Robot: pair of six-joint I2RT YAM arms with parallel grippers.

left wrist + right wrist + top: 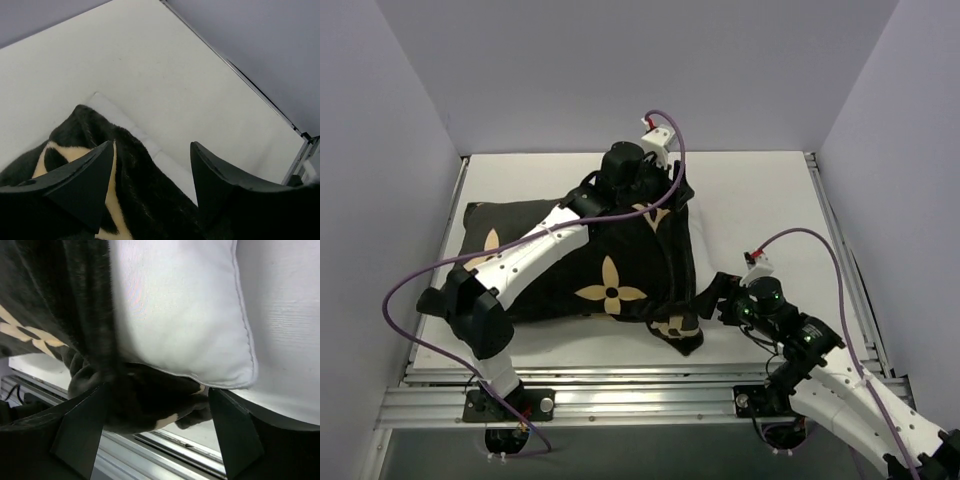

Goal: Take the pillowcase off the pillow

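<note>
Soft, even light from overhead; the table [760,200] glows bright beside the pillowcase [620,270], whose black pile swallows detail. Faint shadow along its near edge.

The pillowcase [620,270] is deep-piled black cloth, velvety and mostly matt, with a faint sheen along its folds; the tan motifs sit flat in the same nap. The pillow [180,315] is smooth white woven cloth with a stitched seam along its edge. The worktop [760,200] is matt white and faintly speckled, edged by dull grey metal rails [650,400]. The left pincer [150,150] and right pincer [157,390] look like matt black plastic.
</note>
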